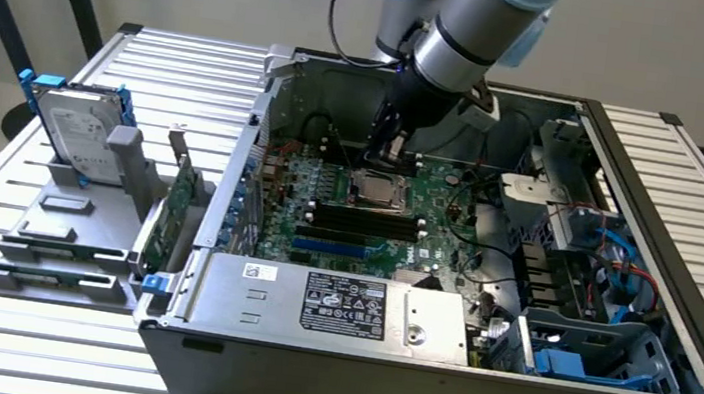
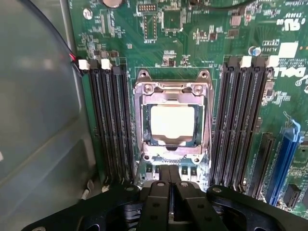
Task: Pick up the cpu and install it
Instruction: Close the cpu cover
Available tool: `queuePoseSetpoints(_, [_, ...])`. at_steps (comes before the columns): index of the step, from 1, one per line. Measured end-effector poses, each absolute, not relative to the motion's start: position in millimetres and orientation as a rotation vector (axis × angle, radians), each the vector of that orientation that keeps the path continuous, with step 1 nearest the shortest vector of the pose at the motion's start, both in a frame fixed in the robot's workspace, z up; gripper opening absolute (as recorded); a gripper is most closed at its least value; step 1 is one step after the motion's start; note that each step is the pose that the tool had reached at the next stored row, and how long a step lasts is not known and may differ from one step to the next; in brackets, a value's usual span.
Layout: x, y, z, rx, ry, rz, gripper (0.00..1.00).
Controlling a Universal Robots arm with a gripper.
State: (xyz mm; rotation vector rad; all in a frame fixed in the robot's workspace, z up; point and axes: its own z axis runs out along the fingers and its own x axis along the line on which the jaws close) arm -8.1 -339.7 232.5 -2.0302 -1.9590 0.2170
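Note:
The cpu [image 2: 172, 122], a small square chip with a dull silver top, lies flat inside the metal frame of the socket [image 2: 172, 86] on the green motherboard [image 2: 202, 29]. In the exterior view the socket and cpu [image 1: 377, 192] sit mid-board inside the open computer case. My gripper [image 1: 385, 157] hangs just above them, reaching down into the case. In the wrist view its black fingers [image 2: 159, 192] press together beside the socket's edge, shut with nothing between them.
Black memory slots [image 2: 110, 120] [image 2: 238, 120] flank the socket. A grey power supply box with a black label [image 1: 339, 306] fills the case's near side. A hard drive with blue rails [image 1: 78, 128] and an expansion card [image 1: 175, 216] stand outside at the exterior view's left. Drive bays [image 1: 586, 256] are on the right.

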Motion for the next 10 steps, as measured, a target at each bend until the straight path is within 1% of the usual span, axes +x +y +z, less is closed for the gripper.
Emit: queuePoseSetpoints(10, [-15,-340,215,-2.032,-1.962,0.213,0.11])
